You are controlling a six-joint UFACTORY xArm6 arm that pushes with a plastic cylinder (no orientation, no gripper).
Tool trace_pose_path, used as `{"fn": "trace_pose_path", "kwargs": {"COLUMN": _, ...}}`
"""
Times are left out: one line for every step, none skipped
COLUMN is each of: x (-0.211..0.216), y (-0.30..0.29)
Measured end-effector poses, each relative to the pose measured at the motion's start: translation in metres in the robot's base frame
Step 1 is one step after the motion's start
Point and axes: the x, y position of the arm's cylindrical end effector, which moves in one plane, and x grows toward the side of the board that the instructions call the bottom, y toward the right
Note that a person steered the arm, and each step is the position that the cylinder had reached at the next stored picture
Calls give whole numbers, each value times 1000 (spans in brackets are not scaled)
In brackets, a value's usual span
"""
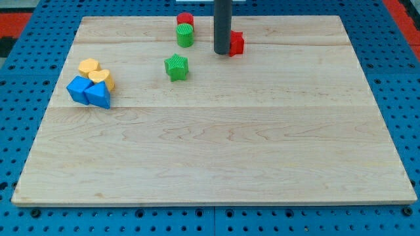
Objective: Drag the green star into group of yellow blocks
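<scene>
The green star [176, 67] lies on the wooden board at upper centre-left. Two yellow blocks sit at the view's left: a yellow hexagon-like block [88, 66] and a yellow heart-like block [102, 78], touching each other. My tip [222, 52] is at the end of the dark rod at upper centre, to the right of and above the star, well apart from it. It stands right against a red block [236, 43] on its right side.
Two blue blocks [79, 90] [98, 96] touch the yellow ones from below. A red cylinder [184, 19] and a green cylinder [185, 35] stand near the board's top edge, left of the rod. The board [216, 151] rests on a blue pegboard.
</scene>
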Motion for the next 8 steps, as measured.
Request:
{"fn": "trace_pose_path", "kwargs": {"x": 34, "y": 0}}
{"fn": "trace_pose_path", "kwargs": {"x": 43, "y": -30}}
{"fn": "trace_pose_path", "kwargs": {"x": 39, "y": -85}}
{"fn": "trace_pose_path", "kwargs": {"x": 31, "y": -102}}
{"fn": "trace_pose_path", "kwargs": {"x": 31, "y": -103}}
{"fn": "trace_pose_path", "kwargs": {"x": 31, "y": -110}}
{"fn": "trace_pose_path", "kwargs": {"x": 40, "y": -113}}
{"fn": "trace_pose_path", "kwargs": {"x": 41, "y": -120}}
